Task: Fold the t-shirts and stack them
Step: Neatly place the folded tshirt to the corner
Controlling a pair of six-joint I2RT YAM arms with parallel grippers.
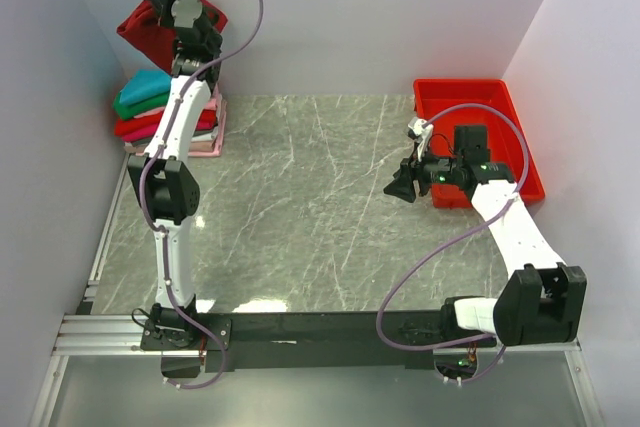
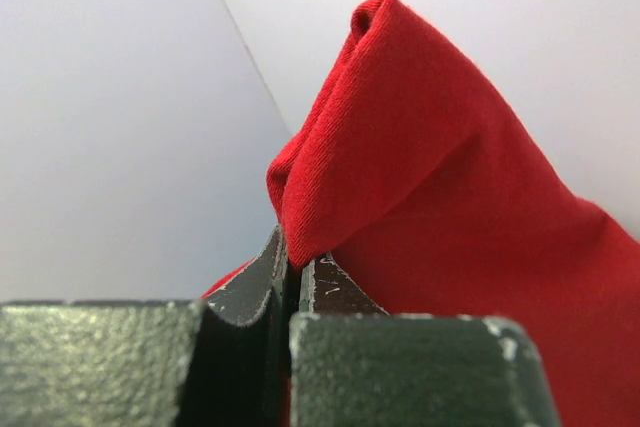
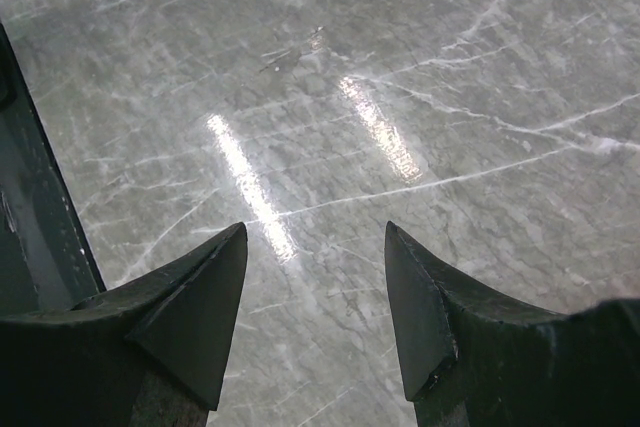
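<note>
The left gripper (image 2: 295, 272) is pinching a ridge of the dark red t-shirt (image 2: 430, 207), its jaws pressed together on a doubled edge of the cloth, and it is holding the garment high above and just behind the stack of folded t-shirts (image 1: 165, 117). The shirt is hanging as a folded packet rather than a loose bundle. The height is probably there to keep the trailing cloth from dragging across the teal shirt on top of the stack and pulling the finished folds apart. Gripping a doubled ridge rather than a single layer is giving the jaws more to bite on, which suits soft knit that slips easily. The right gripper (image 3: 315, 247) is hovering with its jaws spread wide and nothing between them, well to the right of the stack over bare bench (image 1: 300, 197). It looks to be idle there while the left gripper alone lays the shirt on the stack. The red tray (image 1: 462, 85) is sitting farther right of the stack again, beyond the right gripper, and seems to be taking no part. Judging by the doubled cloth, this shirt is already folded — the top of the stack is the likely place for it.
</note>
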